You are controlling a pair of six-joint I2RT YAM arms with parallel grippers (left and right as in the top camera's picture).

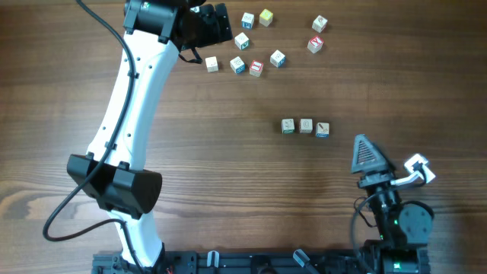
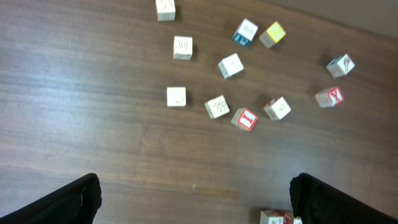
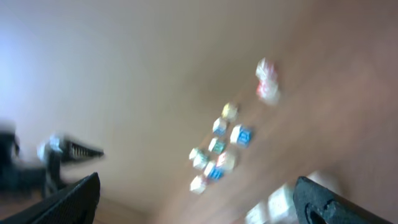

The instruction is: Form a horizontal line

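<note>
A short row of three pale cubes [image 1: 305, 126] lies right of the table's centre, with small gaps between them. Its left end shows at the bottom edge of the left wrist view [image 2: 275, 218]. Several loose cubes [image 1: 256, 68] lie scattered at the far side, and they also show in the left wrist view [image 2: 245, 118]. My left gripper [image 1: 217, 23] is open and empty, high over the far cubes [image 2: 193, 196]. My right gripper [image 1: 368, 154] is open and empty, near and to the right of the row. Its wrist view [image 3: 196, 199] is blurred.
Two loose cubes, one with a red letter [image 1: 315, 45], lie apart at the far right. Two more cubes [image 2: 182, 47] show only in the wrist views, under the left arm. The white left arm [image 1: 129, 114] crosses the table's left half.
</note>
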